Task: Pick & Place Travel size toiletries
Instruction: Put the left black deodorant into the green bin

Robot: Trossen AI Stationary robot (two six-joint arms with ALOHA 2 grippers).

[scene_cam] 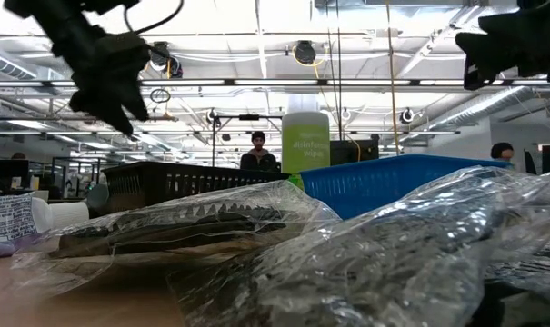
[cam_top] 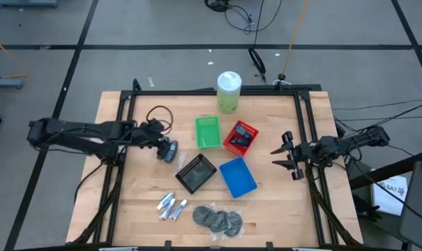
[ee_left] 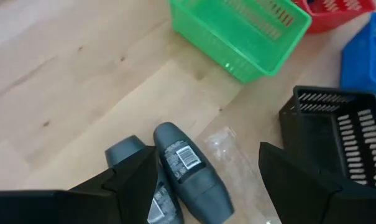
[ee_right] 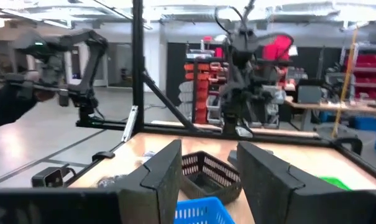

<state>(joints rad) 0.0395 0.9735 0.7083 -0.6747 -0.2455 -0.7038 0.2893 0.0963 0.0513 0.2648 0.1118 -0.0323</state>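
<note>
Two dark grey oval bottles (ee_left: 191,177) lie side by side on the wood, left of the black tray (cam_top: 195,172). My left gripper (ee_left: 206,162) hangs open just above them (cam_top: 167,149). One bottle shows between its fingers, and the other (ee_left: 127,151) is partly hidden behind one finger. Three small white tubes (cam_top: 171,206) lie near the table's near edge. Beside them, grey round discs (cam_top: 217,219) sit in clear bags. A dark pack (cam_top: 244,132) lies in the red tray. My right gripper (cam_top: 286,155) waits open at the table's right side, touching nothing.
The green tray (cam_top: 208,131), red tray (cam_top: 231,143), blue tray (cam_top: 237,176) and black tray cluster at the table's middle. The tall pale-green canister (cam_top: 229,91) stands at the far edge. A clear plastic scrap (ee_left: 222,140) lies beside the bottles. People show in the room beyond.
</note>
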